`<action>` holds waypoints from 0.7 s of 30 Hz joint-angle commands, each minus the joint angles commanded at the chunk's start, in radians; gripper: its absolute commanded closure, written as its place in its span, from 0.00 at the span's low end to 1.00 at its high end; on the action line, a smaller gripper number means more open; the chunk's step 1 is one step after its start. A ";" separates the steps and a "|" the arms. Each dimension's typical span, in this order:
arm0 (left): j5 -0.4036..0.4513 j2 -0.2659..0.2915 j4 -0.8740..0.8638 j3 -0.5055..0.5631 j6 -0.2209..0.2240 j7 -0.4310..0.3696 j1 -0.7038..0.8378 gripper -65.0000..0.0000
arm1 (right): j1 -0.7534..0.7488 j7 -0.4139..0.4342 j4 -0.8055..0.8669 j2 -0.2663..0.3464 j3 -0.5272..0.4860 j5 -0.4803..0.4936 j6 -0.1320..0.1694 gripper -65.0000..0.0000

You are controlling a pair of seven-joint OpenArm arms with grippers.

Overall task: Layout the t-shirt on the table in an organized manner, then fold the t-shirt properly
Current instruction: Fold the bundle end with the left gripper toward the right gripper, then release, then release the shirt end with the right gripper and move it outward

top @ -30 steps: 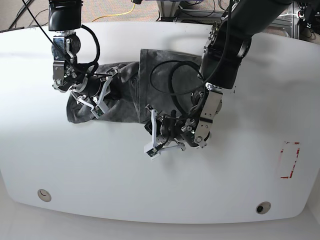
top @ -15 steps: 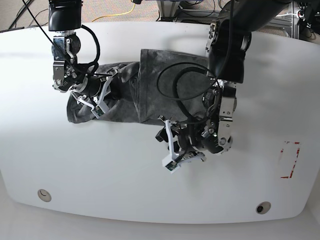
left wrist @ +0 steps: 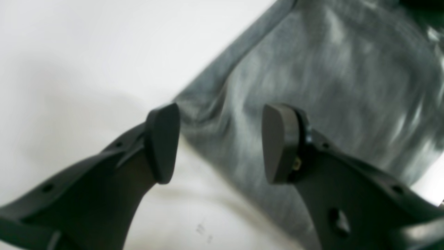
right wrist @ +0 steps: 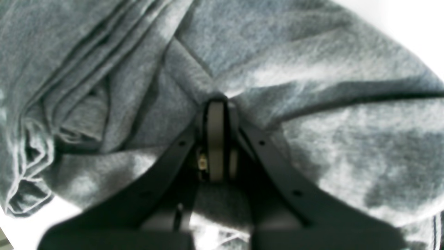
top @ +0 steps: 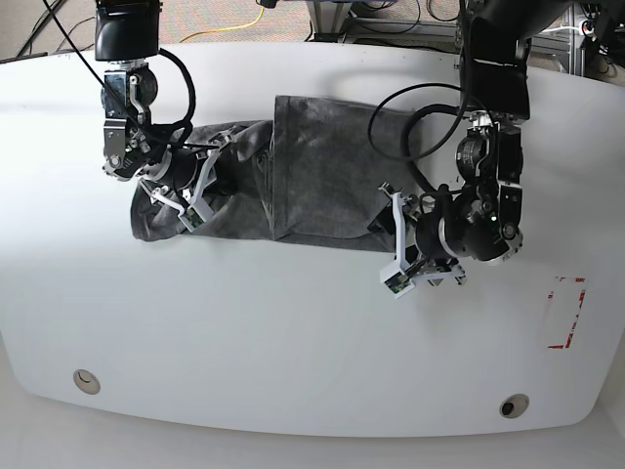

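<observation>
The dark heather-grey t-shirt (top: 322, 166) lies partly folded on the white table (top: 293, 332), its left part bunched and wrinkled. My right gripper (top: 195, 195) is at that bunched left part. In the right wrist view the right gripper (right wrist: 215, 106) is shut on a pinched ridge of the t-shirt (right wrist: 312, 69). My left gripper (top: 394, 239) stands open at the shirt's near right corner. In the left wrist view one of its fingers (left wrist: 163, 142) is over bare table (left wrist: 69, 52) and the other is over the t-shirt (left wrist: 312, 86), nothing held between them.
A red-tape rectangle (top: 564, 313) marks the table at the right. Two round grommet holes (top: 86, 381) (top: 514, 405) sit near the front edge. Cables and equipment lie beyond the far edge (top: 244, 20).
My left arm has swung right along the shirt's near edge, from its middle to its right corner, staying open. The right gripper has kept its hold and place.
</observation>
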 joint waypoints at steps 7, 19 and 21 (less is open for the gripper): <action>0.005 -0.032 0.009 -0.005 0.000 -0.006 0.071 0.55 | 0.000 0.000 0.000 0.000 0.000 0.000 0.000 0.97; 0.009 -0.041 0.005 -0.005 0.000 -0.054 0.123 0.91 | 0.000 0.000 0.000 0.000 0.000 0.000 0.000 0.97; 0.017 -0.048 0.002 -0.003 0.000 -0.054 0.133 0.91 | 0.000 0.000 0.000 0.000 0.002 0.000 0.000 0.97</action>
